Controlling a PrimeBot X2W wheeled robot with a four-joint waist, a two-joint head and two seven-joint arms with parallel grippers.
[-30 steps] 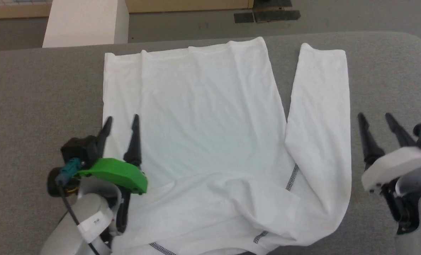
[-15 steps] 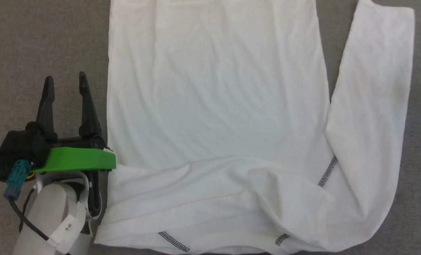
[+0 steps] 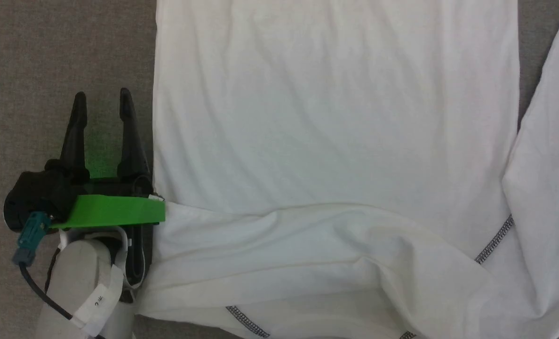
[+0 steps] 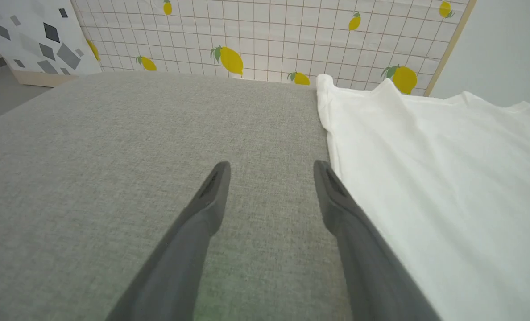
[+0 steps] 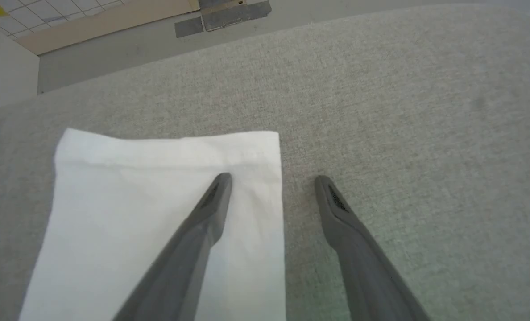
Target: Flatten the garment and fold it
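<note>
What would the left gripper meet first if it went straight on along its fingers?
Probably only bare grey tabletop: the left gripper points along the edge of the shirt, not onto it. Depth is unclear.

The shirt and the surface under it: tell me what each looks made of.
Shirt: thin, soft white fabric, probably a cotton-like knit, with a matte finish; it lies in shallow creases and folds limply. Surface: grey woven cloth, matte, possibly upholstery; a fine flecked weave shows.

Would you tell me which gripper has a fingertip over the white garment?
The right gripper: one fingertip is over the sleeve end of the garment, the other over the grey cushion. The left gripper has both tips over cushion, beside the garment's edge.
</note>
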